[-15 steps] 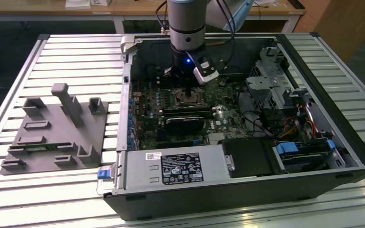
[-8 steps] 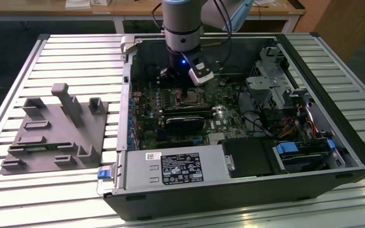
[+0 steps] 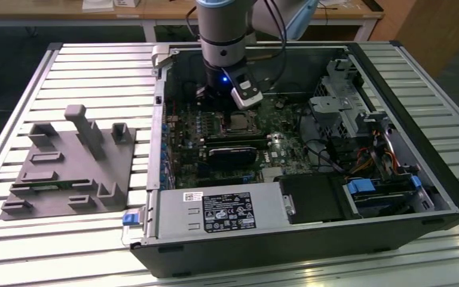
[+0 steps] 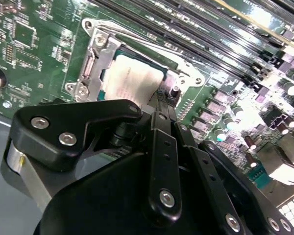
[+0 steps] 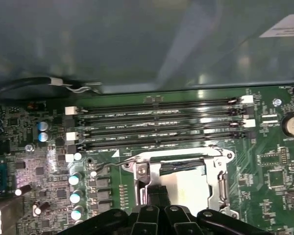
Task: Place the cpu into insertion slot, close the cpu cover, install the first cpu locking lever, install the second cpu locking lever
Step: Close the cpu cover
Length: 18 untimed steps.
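Pincer point(image 4: 161, 95) first: mine is closed up, its two dark tips pressed side by side with nothing that I can see between them. In both wrist views those tips sit right at the edge of the cpu cover point(image 4: 95, 56), low over the green board. The cpu point(image 4: 132, 81) lies in the insertion slot point(image 3: 236, 124), its pale silvery top showing through the window of the cover, and the cover lies flat around it. In the first wrist view a thin wire lever point(image 5: 112, 165) runs along the side of the cover that faces the memory slots point(image 5: 161, 122); whether it is latched I cannot tell. In the exterior view my arm stands upright inside the open computer case point(image 3: 293, 251), with the pincer down over the slot and a long black card point(image 3: 231, 154) near it. The case rests on a slatted metal bench point(image 3: 94, 72). A grey moulded fixture point(image 3: 70, 173) lies on the bench towards the exterior view's left, just beside the case.
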Motion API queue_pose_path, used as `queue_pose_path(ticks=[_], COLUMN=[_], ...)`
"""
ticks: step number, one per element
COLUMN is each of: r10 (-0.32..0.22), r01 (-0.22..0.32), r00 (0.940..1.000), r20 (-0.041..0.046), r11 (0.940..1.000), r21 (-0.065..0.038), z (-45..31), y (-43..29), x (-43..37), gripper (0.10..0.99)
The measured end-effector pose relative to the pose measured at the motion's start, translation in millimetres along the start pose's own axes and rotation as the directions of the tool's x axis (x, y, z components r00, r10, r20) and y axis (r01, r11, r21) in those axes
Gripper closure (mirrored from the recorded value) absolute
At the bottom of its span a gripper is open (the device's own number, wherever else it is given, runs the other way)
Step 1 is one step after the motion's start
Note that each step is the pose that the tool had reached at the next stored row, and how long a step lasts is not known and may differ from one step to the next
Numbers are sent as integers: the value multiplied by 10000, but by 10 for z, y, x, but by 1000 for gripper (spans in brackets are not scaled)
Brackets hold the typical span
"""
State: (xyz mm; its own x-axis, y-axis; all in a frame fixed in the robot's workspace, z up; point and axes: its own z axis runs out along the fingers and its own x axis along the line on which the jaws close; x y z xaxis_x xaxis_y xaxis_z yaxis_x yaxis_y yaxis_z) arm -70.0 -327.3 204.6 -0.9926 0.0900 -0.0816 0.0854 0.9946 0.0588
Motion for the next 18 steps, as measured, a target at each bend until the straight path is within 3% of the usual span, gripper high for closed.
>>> queue_pose_path(ticks=[10,18], r10=[4,2], r01=[-4,-2], r00=[10000,10000], r20=[-2,-3], r11=[10000,10000], r21=[-32,-34], z=[41,45], y=[-30,-26], x=[32,-4], gripper=[980,980])
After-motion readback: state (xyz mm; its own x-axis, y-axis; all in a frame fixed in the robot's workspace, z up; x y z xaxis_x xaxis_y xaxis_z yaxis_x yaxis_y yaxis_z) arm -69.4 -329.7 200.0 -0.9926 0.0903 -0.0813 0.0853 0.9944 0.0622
